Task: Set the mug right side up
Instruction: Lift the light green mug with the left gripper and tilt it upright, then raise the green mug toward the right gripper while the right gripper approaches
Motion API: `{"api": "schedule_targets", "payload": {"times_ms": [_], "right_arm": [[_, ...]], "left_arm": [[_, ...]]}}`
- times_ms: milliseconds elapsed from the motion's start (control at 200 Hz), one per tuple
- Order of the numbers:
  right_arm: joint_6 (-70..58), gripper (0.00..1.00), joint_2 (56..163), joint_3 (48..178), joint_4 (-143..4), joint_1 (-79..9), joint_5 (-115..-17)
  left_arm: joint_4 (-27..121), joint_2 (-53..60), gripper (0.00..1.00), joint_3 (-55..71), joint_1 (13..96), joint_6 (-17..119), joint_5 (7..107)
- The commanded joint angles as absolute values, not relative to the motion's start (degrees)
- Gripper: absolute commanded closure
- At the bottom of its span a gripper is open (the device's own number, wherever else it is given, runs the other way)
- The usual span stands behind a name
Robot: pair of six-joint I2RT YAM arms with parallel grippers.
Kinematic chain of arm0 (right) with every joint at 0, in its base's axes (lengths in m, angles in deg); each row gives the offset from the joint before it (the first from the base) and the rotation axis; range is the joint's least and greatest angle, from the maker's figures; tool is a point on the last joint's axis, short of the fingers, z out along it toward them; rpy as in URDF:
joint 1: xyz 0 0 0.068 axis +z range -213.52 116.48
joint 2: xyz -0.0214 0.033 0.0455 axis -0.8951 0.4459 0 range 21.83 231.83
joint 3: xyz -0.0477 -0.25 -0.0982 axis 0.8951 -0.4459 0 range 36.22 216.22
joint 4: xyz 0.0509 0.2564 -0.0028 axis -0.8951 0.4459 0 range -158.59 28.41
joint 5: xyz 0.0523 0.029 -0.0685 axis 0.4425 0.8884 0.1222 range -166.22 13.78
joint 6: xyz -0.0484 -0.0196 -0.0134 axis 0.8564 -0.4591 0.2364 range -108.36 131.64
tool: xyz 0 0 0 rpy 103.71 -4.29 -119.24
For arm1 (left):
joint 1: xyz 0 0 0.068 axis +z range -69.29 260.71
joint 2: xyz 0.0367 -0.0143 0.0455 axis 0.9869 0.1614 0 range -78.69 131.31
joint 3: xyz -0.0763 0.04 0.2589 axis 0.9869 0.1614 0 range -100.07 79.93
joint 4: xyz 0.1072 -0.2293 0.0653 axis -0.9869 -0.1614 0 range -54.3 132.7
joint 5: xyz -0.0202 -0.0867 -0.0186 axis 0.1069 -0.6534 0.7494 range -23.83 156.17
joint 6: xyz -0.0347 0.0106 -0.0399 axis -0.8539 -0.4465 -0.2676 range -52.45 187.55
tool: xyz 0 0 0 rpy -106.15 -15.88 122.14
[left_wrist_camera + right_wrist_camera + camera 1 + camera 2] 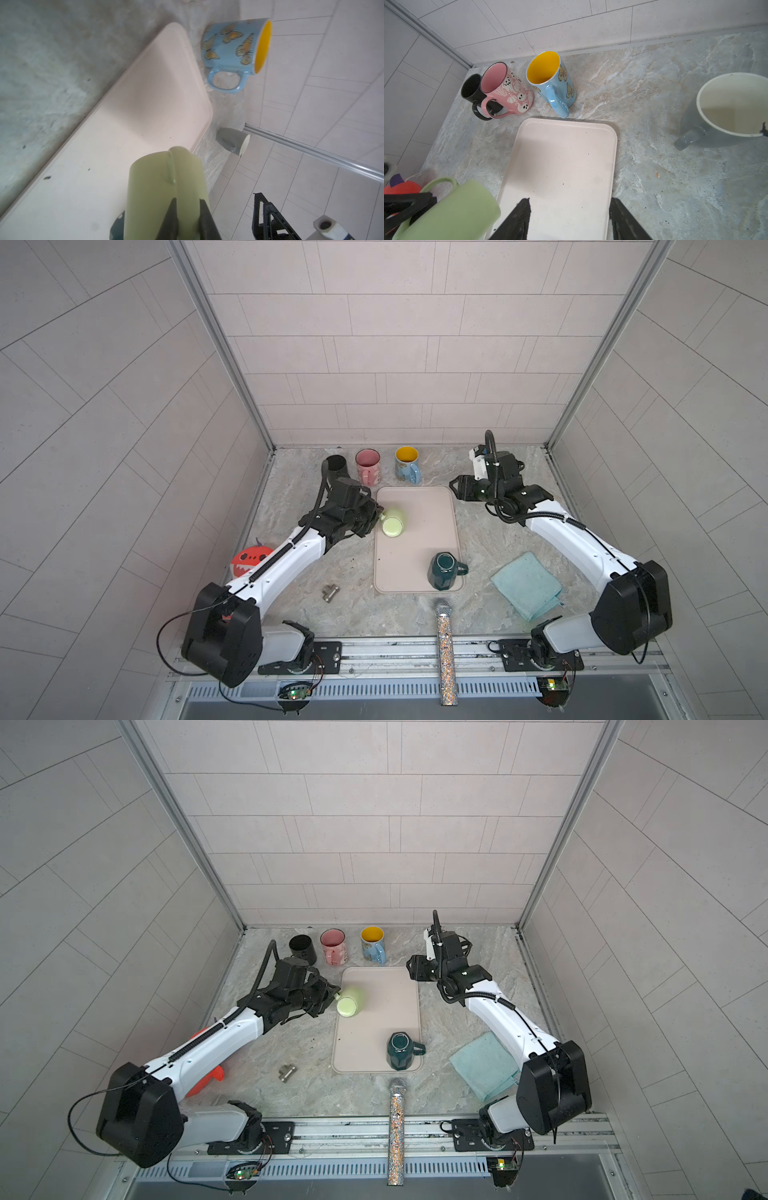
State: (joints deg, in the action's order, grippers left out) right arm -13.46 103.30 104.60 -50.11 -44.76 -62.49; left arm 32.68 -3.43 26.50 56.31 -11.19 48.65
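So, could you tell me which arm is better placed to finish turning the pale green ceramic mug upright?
Left. The left gripper is shut on the pale green ceramic mug, holding it tilted over the beige tray. The right gripper hangs open and empty by the tray's far corner.

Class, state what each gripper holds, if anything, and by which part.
Left gripper: the light green mug, pinched by its handle. Right gripper: nothing, jaws open.

Bystanders on the counter
Black mug, pink mug and butterfly mug stand upright along the back wall; a teal cloth lies right of the tray; a glitter microphone lies at the front edge.
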Motion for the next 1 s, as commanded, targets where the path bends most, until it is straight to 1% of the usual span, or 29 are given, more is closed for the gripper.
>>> {"api": "schedule_targets", "payload": {"times_ms": [0, 150, 320, 430, 540, 665, 776, 886, 996], "right_arm": [[-12.56, 0.38, 101.07, 106.77, -48.76, -45.15, -59.6], [-12.53, 0.39, 100.33, 108.83, -47.64, -45.15, -56.52], [-12.78, 0.4, 99.7, 110.61, -46.88, -45.02, -54.58], [-13.32, 0.4, 99.41, 111.41, -47.11, -44.39, -54.21], [-13.4, 0.41, 99.9, 112.57, -46.96, -43.53, -54.43], [-13.59, 0.41, 100.22, 112.95, -47.35, -43.0, -54.39], [-13.08, 0.42, 99.79, 112.95, -48.19, -42.78, -53.72], [-12.09, 0.42, 99.21, 113.57, -47.66, -42.73, -54.04], [-13.29, 0.46, 97.89, 112.81, -50.58, -42.4, -52.24]], "left_arm": [[44.71, -3.99, 1.0, 22.14, 56.3, 5.2, 47.13], [44.77, -4.36, 1.0, 19.54, 56.09, 18.75, 47.83], [52.95, -8.49, 1.0, 23.47, 55.24, 32.57, 49.21], [55.57, -10.95, 1.0, 25.49, 52.71, 40.5, 51.26], [61.4, -12.09, 1.0, 28.53, 50.05, 43.8, 54.9], [63.15, -11.65, 1.0, 28.75, 49.24, 45.25, 52.93], [62.52, -11.57, 1.0, 28.22, 46.96, 51.34, 51.36], [62.24, -12.36, 1.0, 29.38, 43.5, 59.96, 55.68], [62.24, -11.9, 1.0, 30.28, 39.25, 69.37, 61.43]]}}
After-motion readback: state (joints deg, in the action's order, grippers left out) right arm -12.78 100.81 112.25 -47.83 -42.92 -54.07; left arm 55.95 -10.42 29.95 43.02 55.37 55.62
